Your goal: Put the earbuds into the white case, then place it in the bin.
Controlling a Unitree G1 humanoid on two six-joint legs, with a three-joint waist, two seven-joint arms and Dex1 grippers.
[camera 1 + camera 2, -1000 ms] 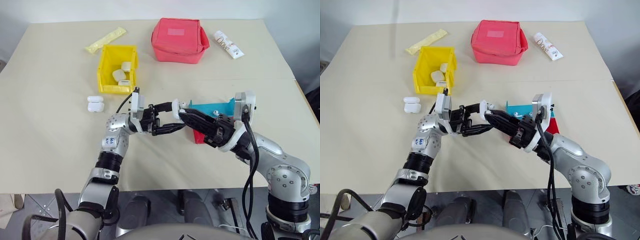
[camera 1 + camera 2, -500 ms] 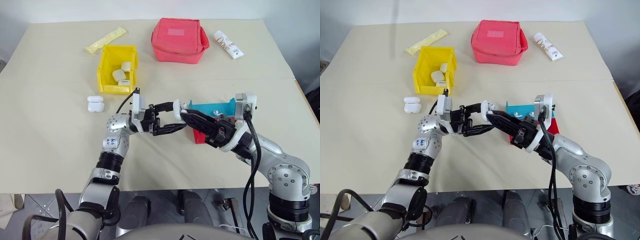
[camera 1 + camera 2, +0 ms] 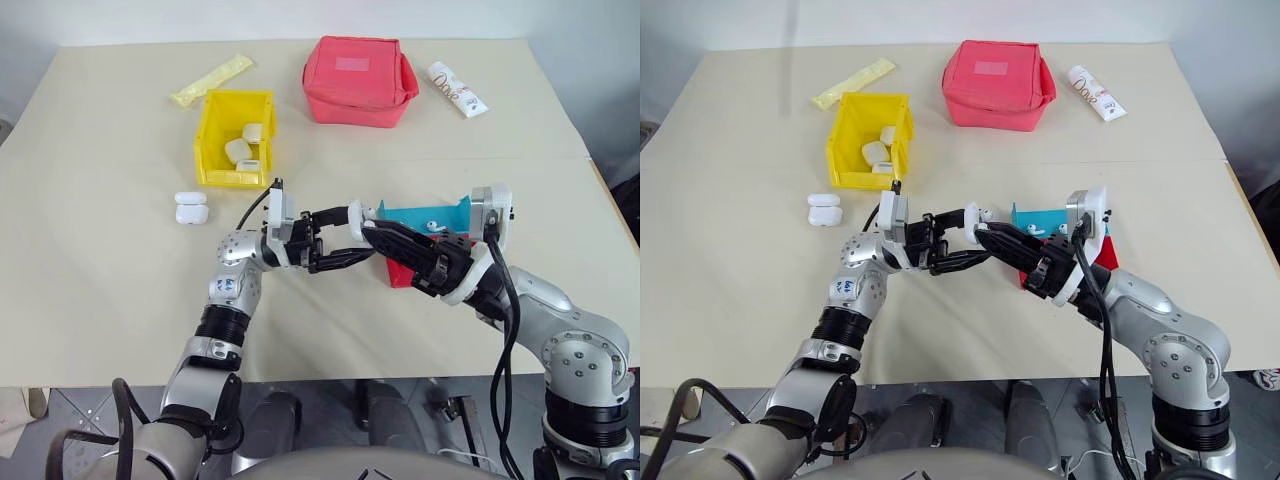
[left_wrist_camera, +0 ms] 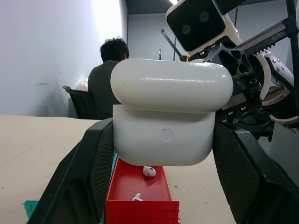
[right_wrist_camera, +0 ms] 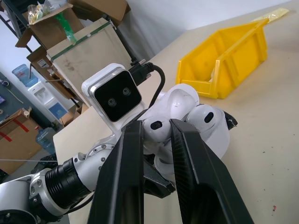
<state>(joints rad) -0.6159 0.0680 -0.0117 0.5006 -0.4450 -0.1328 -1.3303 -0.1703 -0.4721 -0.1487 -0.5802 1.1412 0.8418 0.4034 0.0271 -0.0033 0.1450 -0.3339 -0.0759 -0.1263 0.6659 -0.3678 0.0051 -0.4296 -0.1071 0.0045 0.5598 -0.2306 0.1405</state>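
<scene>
Above the middle of the table (image 3: 100,300), my left hand (image 3: 342,236) is clamped on the white case (image 4: 170,121), held off the surface with its lid tipped open. My right hand (image 3: 368,222) meets it from the other side, its two fingers (image 5: 133,154) pinched on an earbud (image 5: 156,127) right at the case's open top. Just behind my right arm lie a blue tray (image 3: 430,214) and a red tray (image 4: 140,191) side by side; the red one has two more earbuds (image 4: 149,171) lying in it. The bin (image 3: 235,140) stands well apart, farther back on my left, with several white cases (image 3: 238,150) already inside and its lowered lip facing me. One spare case sits just off its near left corner. A red pouch (image 3: 360,78), a white tube (image 3: 457,88) and a yellow packet (image 3: 212,79) line the far edge. Bare table runs between my hands and the bin.
</scene>
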